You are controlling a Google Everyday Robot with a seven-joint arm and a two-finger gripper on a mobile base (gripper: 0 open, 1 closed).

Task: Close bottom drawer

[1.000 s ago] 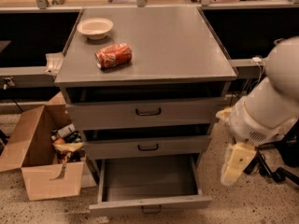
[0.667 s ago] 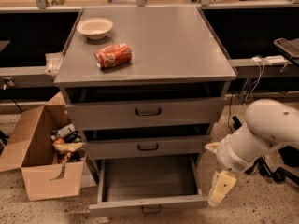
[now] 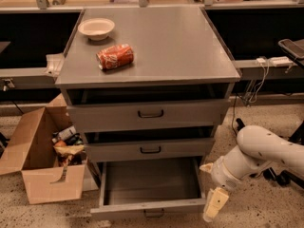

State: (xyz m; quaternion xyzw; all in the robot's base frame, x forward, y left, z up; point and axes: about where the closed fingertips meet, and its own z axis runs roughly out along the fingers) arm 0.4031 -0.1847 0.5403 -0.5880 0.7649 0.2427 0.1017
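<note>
The bottom drawer point(image 3: 152, 207) of the grey metal cabinet is pulled far out and its inside is empty. Its low front panel sits near the lower edge of the view, and its small dark handle point(image 3: 154, 214) is fully in view there. My gripper point(image 3: 214, 204) hangs on the white arm at the drawer's front right corner, just right of the panel and pointing down to the floor. The two drawers above, top point(image 3: 150, 113) and middle point(image 3: 150, 150), stand slightly ajar.
A red can point(image 3: 115, 56) lies on its side and a white bowl point(image 3: 96, 28) stands on the cabinet top point(image 3: 180, 46). An open cardboard box point(image 3: 45, 160) full of clutter stands on the floor left of the cabinet. Cables hang at the right.
My arm has dropped and swung left, bringing the gripper from beside the middle drawer down to the bottom drawer's front right corner. The drawer has not moved.
</note>
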